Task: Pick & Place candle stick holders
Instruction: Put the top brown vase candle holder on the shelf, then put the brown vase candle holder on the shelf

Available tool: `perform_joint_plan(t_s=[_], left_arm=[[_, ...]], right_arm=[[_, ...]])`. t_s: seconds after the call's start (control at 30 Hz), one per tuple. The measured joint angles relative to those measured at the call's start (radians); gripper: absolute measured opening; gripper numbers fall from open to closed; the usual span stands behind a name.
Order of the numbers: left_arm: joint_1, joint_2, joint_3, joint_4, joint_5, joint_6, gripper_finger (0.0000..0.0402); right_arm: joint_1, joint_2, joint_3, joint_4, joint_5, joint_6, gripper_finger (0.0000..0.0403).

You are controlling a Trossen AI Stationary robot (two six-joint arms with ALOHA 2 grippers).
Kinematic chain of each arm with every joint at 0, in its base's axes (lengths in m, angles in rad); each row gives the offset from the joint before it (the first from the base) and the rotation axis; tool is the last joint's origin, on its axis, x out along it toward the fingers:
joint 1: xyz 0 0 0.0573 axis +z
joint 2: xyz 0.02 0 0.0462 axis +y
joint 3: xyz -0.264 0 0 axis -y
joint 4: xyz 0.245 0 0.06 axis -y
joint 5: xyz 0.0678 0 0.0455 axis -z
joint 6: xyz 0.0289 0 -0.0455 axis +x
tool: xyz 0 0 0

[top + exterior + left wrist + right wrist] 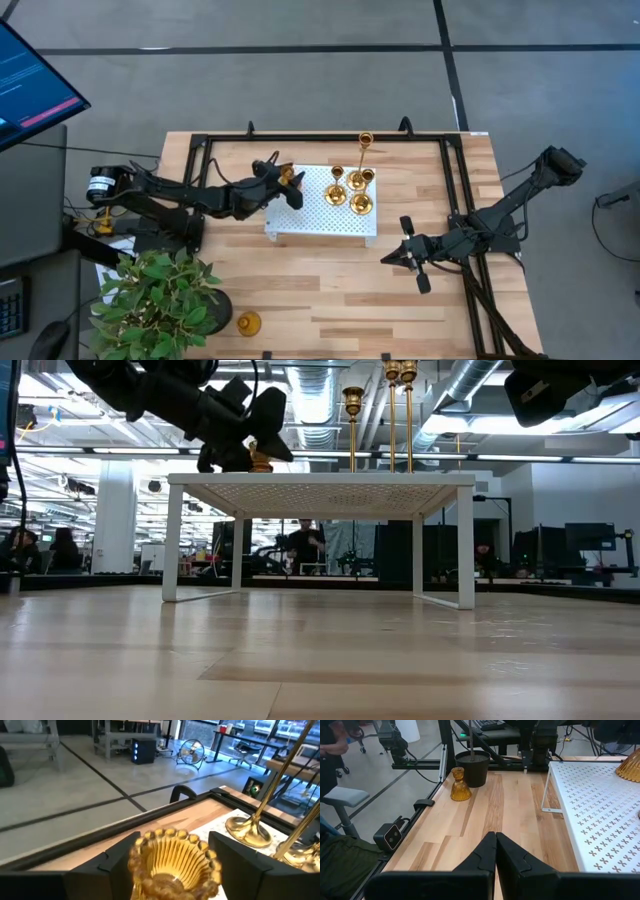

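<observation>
My left gripper [283, 181] is over the left end of the white perforated tray [312, 222], shut on a small gold holder with a fluted, bead-rimmed cup [172, 857]. In the low view this holder [260, 460] sits just above the tray top. I cannot tell whether it touches the tray. Two gold holders [352, 192] and a tall thin-stemmed one [365, 142] stand on their round bases on the tray's right part. An amber holder [248, 322] stands on the table by the plant. My right gripper [397, 256] is shut and empty, near the tray's right front corner. My left gripper pinches the small holder's fluted cup [139, 864] between its two fingers [117, 857], one on each side just below the beaded rim. The fingers come nearly level from the table's left side. The holder stands upright in the hold over the tray's left end.
A potted plant [160, 300] stands at the table's near left corner, with the amber holder [460, 785] beside its pot [474, 767]. A black frame [455, 200] runs round the table. Bare wood lies in front of the tray. People are in the room behind.
</observation>
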Motion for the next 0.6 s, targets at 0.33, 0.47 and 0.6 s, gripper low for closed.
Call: perform_joint_plan(t_s=[0.33,0.47,0.6], left_arm=[[-0.042,-0.006,0.0,0.11,-0.001,0.16,0.0255],[-0.055,-0.031,0.002,0.124,-0.003,0.206,0.0254],[-0.067,-0.074,0.002,0.13,-0.003,0.229,0.0255]], right_arm=[[0.0,0.0,0.0,0.0,0.0,0.0,0.0],[0.0,0.0,0.0,0.0,0.0,0.0,0.0],[0.0,0.0,0.0,-0.001,0.0,0.0,0.0]])
